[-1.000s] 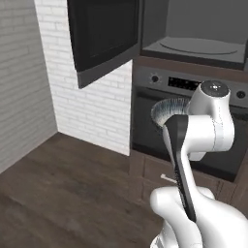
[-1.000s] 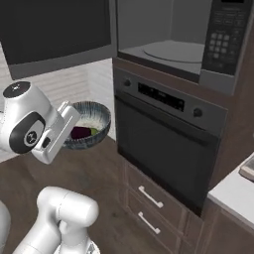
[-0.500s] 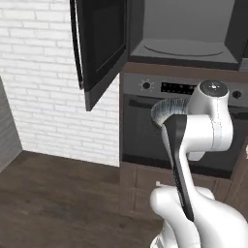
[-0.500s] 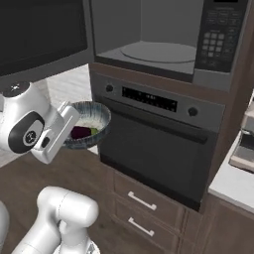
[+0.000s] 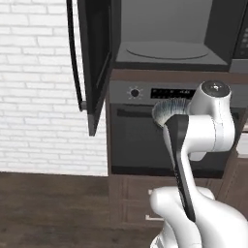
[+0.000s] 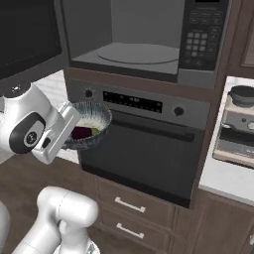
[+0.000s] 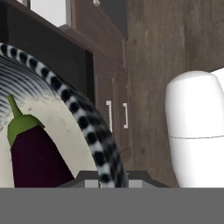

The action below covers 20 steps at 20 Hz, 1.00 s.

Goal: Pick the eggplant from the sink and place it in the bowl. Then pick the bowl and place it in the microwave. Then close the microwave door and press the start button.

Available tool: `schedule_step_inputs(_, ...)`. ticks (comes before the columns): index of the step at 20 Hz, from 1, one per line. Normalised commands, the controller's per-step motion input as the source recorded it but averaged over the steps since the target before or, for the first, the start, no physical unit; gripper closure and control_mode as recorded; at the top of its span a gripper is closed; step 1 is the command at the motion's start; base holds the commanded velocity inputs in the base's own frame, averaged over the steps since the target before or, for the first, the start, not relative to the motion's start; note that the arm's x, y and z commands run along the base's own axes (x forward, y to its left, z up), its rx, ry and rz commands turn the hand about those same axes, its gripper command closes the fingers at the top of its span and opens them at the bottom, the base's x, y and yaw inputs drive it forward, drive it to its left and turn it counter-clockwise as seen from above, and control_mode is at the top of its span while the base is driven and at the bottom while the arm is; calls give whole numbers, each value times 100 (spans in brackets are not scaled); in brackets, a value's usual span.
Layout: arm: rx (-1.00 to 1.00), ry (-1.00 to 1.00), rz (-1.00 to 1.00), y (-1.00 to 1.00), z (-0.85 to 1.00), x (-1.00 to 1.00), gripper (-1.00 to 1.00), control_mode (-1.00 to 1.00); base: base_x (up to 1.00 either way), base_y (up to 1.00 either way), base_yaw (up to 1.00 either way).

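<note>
Microwave door (image 5: pixel 94 58) swung open at left, edge-on in left base view. Microwave (image 6: pixel 144 37) cavity open, turntable bare. Bowl (image 6: pixel 90 124) held up in front of oven (image 6: pixel 144 149), below microwave, gripped at near rim; finger opening cannot be told, fingers hidden by wrist. Eggplant (image 7: pixel 33 159) lain inside bowl, stem toward far rim. Coffee machine (image 6: pixel 237 126) set on counter at right.

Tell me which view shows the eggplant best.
The hand view: the eggplant is large there, purple body and green stem cap clear, lying inside the bowl. The right base view shows it as a small dark patch in the bowl. In the left base view the bowl's rim and the arm hide it.
</note>
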Motion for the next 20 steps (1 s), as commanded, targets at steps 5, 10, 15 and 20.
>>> schedule_step_inputs(5, 0, 0, 0, 0, 0, 0, 100, 100, 60, 22, -24)
schedule_step_inputs(10, 0, 0, 0, 0, 0, 0, 100, 100, 50, 18, -16)
schedule_step_inputs(15, 0, 0, 0, 0, 0, 0, 100, 100, 30, 27, -8)
schedule_step_inputs(20, 0, 0, 0, 0, 0, 0, 100, 100, 44, 49, -4)
